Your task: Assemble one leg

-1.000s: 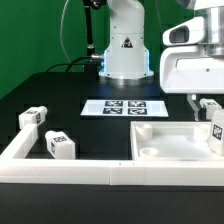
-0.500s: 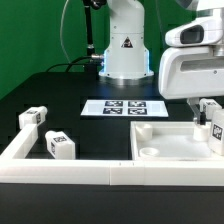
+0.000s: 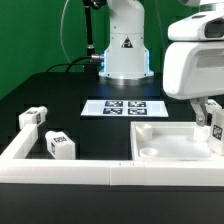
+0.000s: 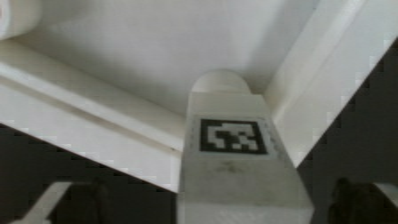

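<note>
1. We see a black counter (image 3: pixel 60 95) carrying the marker board (image 3: pixel 123 107), well apart from the pincer (image 3: pixel 208 122).
2. Two legs (image 3: pixel 33 117) (image 3: pixel 59 144) lie far from the pincer.
3. The white panel (image 3: pixel 175 140) rests beneath the pincer.

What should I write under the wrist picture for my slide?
Robot gripper open around a tagged white leg over the corner of the white panel.

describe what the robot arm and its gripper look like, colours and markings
The arm is glossy white with rounded casings, dark joint seams and a black triangular warning sticker on its base; a blue glow shows beside the base. A black cable hangs behind it. The gripper sits under a bulky white head with a grey top band; in the wrist view its fingertips look dark and blurred.
</note>
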Tool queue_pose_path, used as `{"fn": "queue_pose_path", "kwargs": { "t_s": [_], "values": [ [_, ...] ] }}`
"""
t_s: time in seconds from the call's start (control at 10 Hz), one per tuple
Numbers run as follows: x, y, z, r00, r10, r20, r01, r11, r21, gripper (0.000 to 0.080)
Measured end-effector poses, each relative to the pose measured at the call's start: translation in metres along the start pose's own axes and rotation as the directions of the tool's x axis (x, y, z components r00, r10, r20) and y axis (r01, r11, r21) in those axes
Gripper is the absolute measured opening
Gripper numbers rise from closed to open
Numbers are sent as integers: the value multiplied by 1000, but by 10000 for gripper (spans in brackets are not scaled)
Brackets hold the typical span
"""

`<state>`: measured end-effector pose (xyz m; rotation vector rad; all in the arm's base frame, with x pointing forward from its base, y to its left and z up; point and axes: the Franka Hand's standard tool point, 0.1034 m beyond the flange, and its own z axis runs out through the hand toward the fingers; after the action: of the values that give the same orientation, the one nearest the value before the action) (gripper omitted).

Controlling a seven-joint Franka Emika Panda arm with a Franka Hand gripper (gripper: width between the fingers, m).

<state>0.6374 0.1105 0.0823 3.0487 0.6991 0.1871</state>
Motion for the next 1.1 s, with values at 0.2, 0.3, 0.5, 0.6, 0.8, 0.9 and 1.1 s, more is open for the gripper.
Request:
{"fn": "queue_pose_path", "kwargs": {
  "t_s": [0.2,0.3,0.5,0.6,0.8,0.9,1.1],
  "values": [
    [0,0,0,1000,30,0,-30,1000,1,336],
    [0,0,0,1000,29,0,-29,1000,1,336],
    [0,0,0,991,131,-1,-131,991,3,286],
    [0,-1,1,959,285,-8,-284,959,18,286],
    [-1,-1,1,839,544,-16,-544,839,19,286],
    [-2,-2,2,754,656,-22,-656,755,19,286],
    [-3,-3,2,606,795,-24,-795,607,18,287]
  ]
}}
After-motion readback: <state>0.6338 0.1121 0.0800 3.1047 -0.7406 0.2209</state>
